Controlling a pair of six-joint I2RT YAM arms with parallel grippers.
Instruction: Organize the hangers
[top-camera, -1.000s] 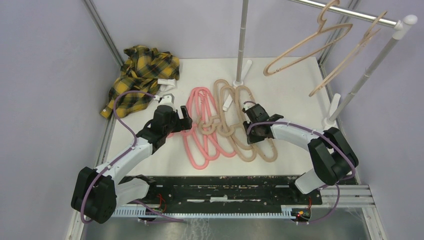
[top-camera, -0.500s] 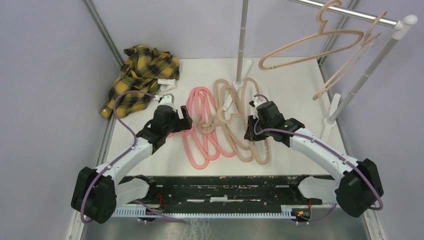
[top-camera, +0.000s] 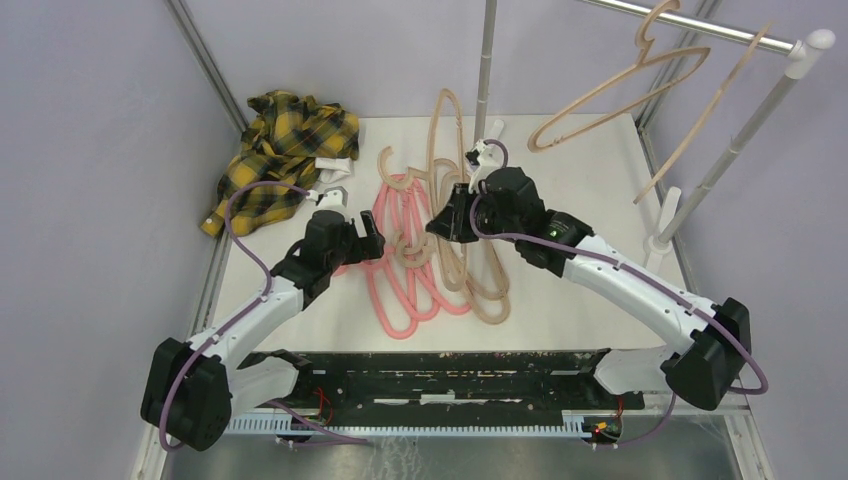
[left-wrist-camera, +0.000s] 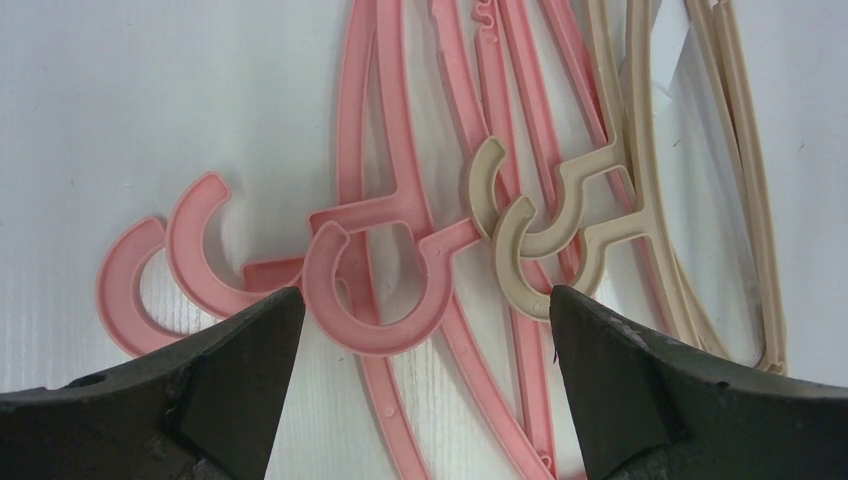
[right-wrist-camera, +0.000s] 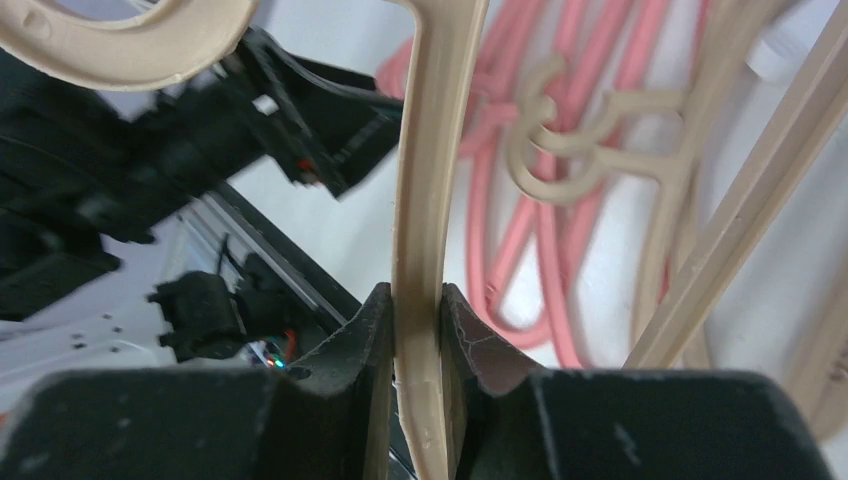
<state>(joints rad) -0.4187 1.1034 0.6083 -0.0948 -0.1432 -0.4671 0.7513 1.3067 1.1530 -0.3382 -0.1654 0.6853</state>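
Note:
Several pink hangers (top-camera: 400, 275) and beige hangers (top-camera: 490, 290) lie tangled on the white table (top-camera: 590, 190). My right gripper (top-camera: 452, 215) is shut on one beige hanger (top-camera: 445, 120) and holds it raised and tilted above the pile, hook to the left. In the right wrist view the gripper (right-wrist-camera: 416, 300) pinches the hanger's bar (right-wrist-camera: 428, 150). My left gripper (top-camera: 365, 243) is open just left of the pile. In the left wrist view it (left-wrist-camera: 425, 300) hovers over pink hooks (left-wrist-camera: 370, 290) and beige hooks (left-wrist-camera: 530, 240). Two beige hangers (top-camera: 625, 85) hang on the rail.
A yellow plaid shirt (top-camera: 285, 150) lies at the table's back left corner. A clothes rack has a pole (top-camera: 486, 70) at the back middle, a rail (top-camera: 690, 22) at the upper right and a slanted pole (top-camera: 740, 140) on the right.
My right gripper has lifted a beige hanger off the pile and moved up and to the left. The hangers on the rail have swung. The left arm has stayed put.

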